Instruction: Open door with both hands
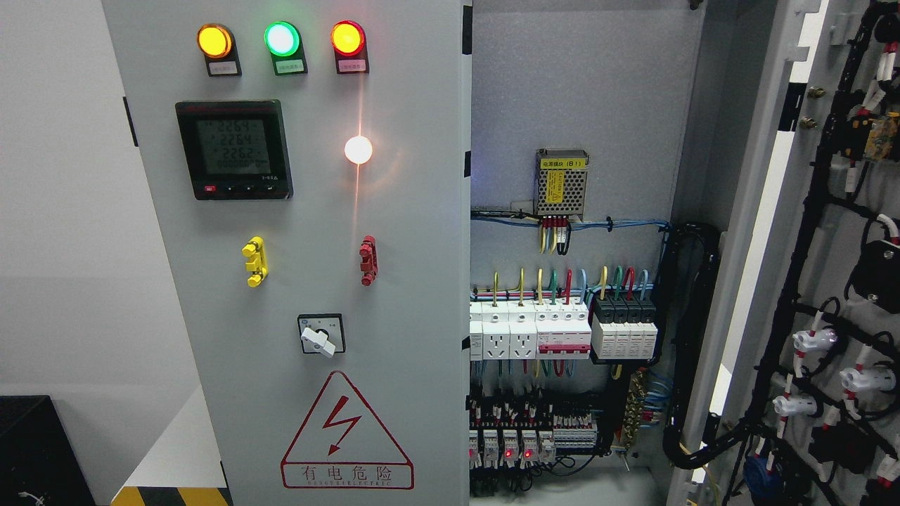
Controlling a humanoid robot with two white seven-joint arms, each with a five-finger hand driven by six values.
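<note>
A grey electrical cabinet fills the head view. Its left door (309,232) stands closed, or nearly so, facing me, with amber, green and red lamps, a digital meter (233,149), a yellow handle (254,261), a red handle (367,259) and a rotary switch (321,336). The right door (815,281) is swung wide open at the picture's right, its inner side showing black cable looms. Between the doors the cabinet interior (569,316) shows breakers and wiring. Neither of my hands appears anywhere in the picture.
A red-bordered lightning warning sign (346,436) marks the left door's lower part. A black box (39,450) sits at the bottom left beside a yellow-and-black striped edge (169,496). A pale wall lies left of the cabinet.
</note>
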